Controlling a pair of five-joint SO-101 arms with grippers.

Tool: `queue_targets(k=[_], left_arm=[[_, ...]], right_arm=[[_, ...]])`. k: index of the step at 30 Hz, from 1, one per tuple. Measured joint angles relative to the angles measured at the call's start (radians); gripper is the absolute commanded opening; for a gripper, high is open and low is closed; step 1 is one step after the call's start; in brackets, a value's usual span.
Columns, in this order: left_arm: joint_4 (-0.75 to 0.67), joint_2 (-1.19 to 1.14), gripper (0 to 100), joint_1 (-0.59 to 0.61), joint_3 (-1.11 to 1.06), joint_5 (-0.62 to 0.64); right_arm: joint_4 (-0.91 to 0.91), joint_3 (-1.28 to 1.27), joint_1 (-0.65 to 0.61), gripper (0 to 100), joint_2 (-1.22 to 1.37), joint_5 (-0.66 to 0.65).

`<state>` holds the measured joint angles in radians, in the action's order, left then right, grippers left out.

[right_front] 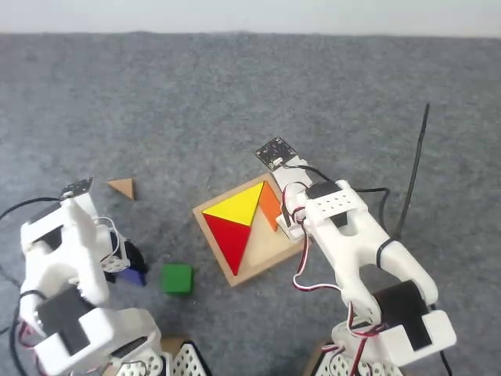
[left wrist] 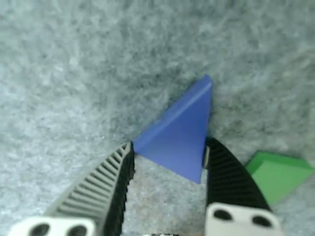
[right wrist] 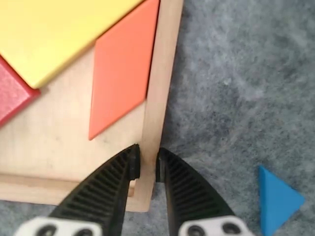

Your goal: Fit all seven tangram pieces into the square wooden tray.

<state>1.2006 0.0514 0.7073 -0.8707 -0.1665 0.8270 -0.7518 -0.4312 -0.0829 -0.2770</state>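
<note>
**Inspector:** Left side first. State of the pincer?

**Assistant:** The left gripper [left wrist: 170, 147] is part open around the blue triangle [left wrist: 182, 132]. One jaw is at each side and the point sticks out ahead of them. The piece sits low over the carpet, well apart from the tray.

**Inspector:** Which way to the tray?

**Assistant:** In the high view it lies to the right. The green square [right_front: 176, 278] is just beside the gripper, between it and the tray [right_front: 266, 247].

**Inspector:** Room inside?

**Assistant:** Bare wood shows in the near right part, beside the orange piece.

**Inspector:** And the right side?

**Assistant:** The right gripper [right wrist: 147, 160] is pinched together on the tray's rim, one jaw inside and one outside. I judge it is steadying the tray, so the carry falls to the left arm.
</note>
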Motion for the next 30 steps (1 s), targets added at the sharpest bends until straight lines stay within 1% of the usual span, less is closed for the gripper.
queue_targets(k=[3, 8, 11, 15, 20, 25, 30], left_arm=[[-0.008, 0.043, 20, -0.002, -0.028, 0.0], [-0.04, 0.184, 20, -0.008, -0.117, -0.002], [-0.043, 0.265, 20, -0.006, -0.126, -0.002], [-0.032, 0.322, 20, -0.003, -0.127, -0.04], [-0.028, 0.328, 20, -0.003, -0.127, -0.055], [-0.028, 0.328, 23, -0.003, -0.129, -0.057], [-0.049, 0.227, 23, -0.003, -0.129, -0.057]], right_arm=[[0.0, 0.0, 0.0, 0.7, 0.0, 0.0], [0.0, 0.0, 0.0, 0.7, 0.0, 0.0], [0.0, 0.0, 0.0, 0.7, 0.0, 0.0], [0.0, 0.0, 0.0, 0.7, 0.0, 0.0], [0.0, 0.0, 0.0, 0.7, 0.0, 0.0], [0.0, 0.0, 0.0, 0.7, 0.0, 0.0], [0.0, 0.0, 0.0, 0.7, 0.0, 0.0]])
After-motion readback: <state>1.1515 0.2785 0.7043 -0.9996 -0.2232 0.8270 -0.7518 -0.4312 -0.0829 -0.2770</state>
